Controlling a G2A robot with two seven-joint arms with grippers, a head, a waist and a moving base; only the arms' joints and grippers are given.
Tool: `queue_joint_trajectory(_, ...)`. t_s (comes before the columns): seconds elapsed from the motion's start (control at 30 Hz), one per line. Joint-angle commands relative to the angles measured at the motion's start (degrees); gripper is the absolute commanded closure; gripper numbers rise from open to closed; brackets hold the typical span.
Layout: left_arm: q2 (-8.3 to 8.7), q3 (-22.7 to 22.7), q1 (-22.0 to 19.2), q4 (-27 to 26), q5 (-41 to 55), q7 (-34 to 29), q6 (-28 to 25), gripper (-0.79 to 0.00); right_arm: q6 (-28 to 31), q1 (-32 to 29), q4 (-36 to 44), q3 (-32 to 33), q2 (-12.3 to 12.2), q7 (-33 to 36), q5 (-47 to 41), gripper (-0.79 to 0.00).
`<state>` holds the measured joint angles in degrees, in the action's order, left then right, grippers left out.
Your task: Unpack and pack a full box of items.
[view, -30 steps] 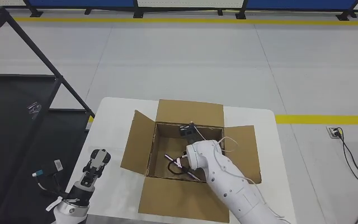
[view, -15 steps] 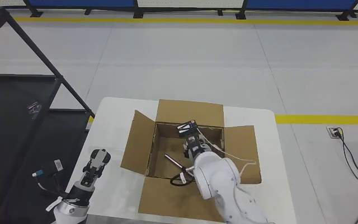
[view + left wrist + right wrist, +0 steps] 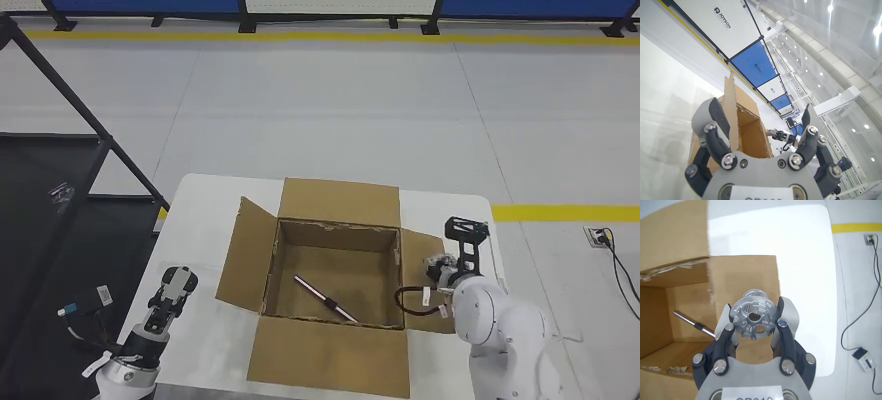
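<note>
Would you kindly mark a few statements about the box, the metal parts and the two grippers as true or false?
1. The right gripper is shut on the silver toothed metal part. True.
2. The open brown cardboard box holds nothing. False: a slim silver metal rod lies on its floor.
3. The left gripper is open and holds nothing. True.
4. The held part hangs over the middle of the box's inside. False: it is out over the box's side flap, beside the opening.
</note>
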<state>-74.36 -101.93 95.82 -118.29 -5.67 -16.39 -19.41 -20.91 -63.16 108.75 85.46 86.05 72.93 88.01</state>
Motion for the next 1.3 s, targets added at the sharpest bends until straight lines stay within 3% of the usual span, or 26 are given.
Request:
queue_joint_trajectory(0.0, 0.0, 0.0, 0.0, 0.0, 0.0, 0.0, 0.0, -0.785, -1.41, 0.1, -1.46, 0.9, -0.04, 0.03, 0.94, 0.0)
queue_joint_trajectory(0.23, 0.0, 0.0, 0.0, 0.0, 0.0, 0.0, 0.0, -0.785, -7.09, 1.6, -7.24, 2.46, -0.04, 1.82, 6.56, 0.0)
queue_joint_trajectory(0.37, 0.0, 0.0, 0.0, 0.0, 0.0, 0.0, 0.0, -0.785, -8.15, 2.7, -10.14, 6.18, -0.14, -0.06, 3.44, 0.0)
queue_joint_trajectory(0.63, 0.0, 0.0, 0.0, 0.0, 0.0, 0.0, 0.0, -0.785, -3.68, 6.48, -21.59, 13.13, -0.97, -5.37, -3.22, 0.0)
queue_joint_trajectory(1.03, 0.0, 0.0, 0.0, 0.0, 0.0, 0.0, 0.0, -0.785, -3.57, 9.63, -31.11, 13.94, -1.41, -11.48, -6.75, 0.0)
queue_joint_trajectory(1.2, 0.0, 0.0, 0.0, 0.0, 0.0, 0.0, 0.0, -0.785, -3.74, 9.84, -31.5, 13.75, -1.64, -11.22, -6.59, -0.252)
queue_joint_trajectory(1.27, 0.0, 0.0, 0.0, 0.0, 0.0, 0.0, 0.0, -0.785, -3.59, 9.89, -31.57, 13.61, -1.76, -10.87, -6.19, -0.311)
